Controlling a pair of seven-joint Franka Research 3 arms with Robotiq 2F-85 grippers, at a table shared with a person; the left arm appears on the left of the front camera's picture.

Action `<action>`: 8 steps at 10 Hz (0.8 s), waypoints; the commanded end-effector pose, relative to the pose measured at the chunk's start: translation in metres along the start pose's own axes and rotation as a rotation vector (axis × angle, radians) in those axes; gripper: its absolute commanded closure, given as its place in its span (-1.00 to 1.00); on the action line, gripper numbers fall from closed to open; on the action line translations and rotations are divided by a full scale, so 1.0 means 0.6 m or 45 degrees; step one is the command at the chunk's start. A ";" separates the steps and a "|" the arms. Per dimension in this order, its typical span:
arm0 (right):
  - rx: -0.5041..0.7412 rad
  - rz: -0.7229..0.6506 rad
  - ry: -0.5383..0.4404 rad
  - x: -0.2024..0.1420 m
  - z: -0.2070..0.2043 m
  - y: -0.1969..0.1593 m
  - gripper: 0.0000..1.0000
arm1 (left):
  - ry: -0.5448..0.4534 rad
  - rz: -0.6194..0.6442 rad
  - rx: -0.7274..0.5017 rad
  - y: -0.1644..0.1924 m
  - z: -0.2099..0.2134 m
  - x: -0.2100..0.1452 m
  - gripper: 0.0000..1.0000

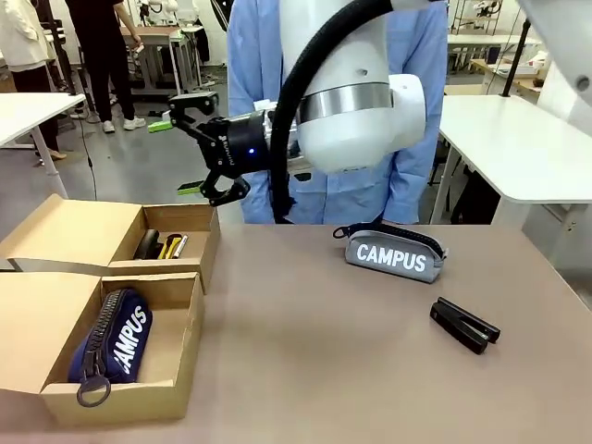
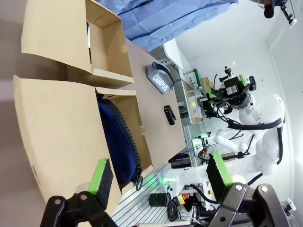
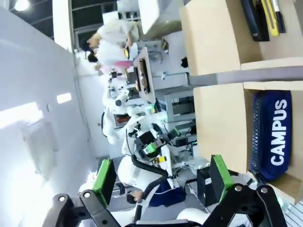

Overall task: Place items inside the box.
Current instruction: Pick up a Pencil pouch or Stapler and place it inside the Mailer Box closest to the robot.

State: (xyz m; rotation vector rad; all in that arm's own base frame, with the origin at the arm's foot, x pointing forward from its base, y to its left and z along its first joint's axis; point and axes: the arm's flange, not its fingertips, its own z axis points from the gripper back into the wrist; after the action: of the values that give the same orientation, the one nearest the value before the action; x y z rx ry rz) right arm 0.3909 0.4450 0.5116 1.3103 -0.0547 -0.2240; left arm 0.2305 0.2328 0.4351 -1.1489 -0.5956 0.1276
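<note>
Navy pouch boxed, grey pouch outside

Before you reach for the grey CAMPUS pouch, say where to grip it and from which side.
Grip the grey CAMPUS pouch across the middle of its body, coming down from above. It lies lengthwise on the table, nothing touching it, and looks narrow front to back, so the jaws should span its near and far faces. Skip the zip loop.

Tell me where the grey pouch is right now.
In the front view, the grey pouch lies on the table, right of middle, just beyond the black tool.
</note>
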 end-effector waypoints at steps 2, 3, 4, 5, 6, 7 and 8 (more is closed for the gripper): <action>-0.143 0.079 0.092 -0.061 -0.041 -0.007 -1.00 | -0.023 -0.028 -0.029 -0.003 -0.001 0.002 -1.00; -0.034 0.036 0.036 -0.021 -0.013 -0.005 -1.00 | -0.023 -0.028 -0.029 -0.003 -0.001 0.002 -1.00; -0.129 0.064 0.201 -0.011 -0.043 0.005 -1.00 | -0.023 -0.028 -0.029 -0.003 -0.001 0.002 -1.00; -0.172 0.006 0.292 0.009 -0.002 0.008 -1.00 | -0.023 -0.028 -0.029 -0.003 -0.001 0.002 -1.00; -0.232 -0.017 0.343 0.023 0.075 -0.004 -1.00 | -0.023 -0.028 -0.029 -0.003 -0.001 0.002 -1.00; -0.283 -0.007 0.337 0.040 0.191 -0.038 -1.00 | -0.023 -0.028 -0.029 -0.003 -0.001 0.002 -1.00; -0.150 -0.061 0.403 0.045 0.306 -0.075 -1.00 | -0.023 -0.028 -0.029 -0.003 -0.001 0.002 -1.00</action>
State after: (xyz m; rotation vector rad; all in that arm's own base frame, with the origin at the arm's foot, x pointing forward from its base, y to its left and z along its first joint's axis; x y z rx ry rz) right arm 0.4025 0.3329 0.5091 1.1833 0.2224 -0.0833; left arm 0.2304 0.2330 0.4350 -1.1489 -0.5955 0.1283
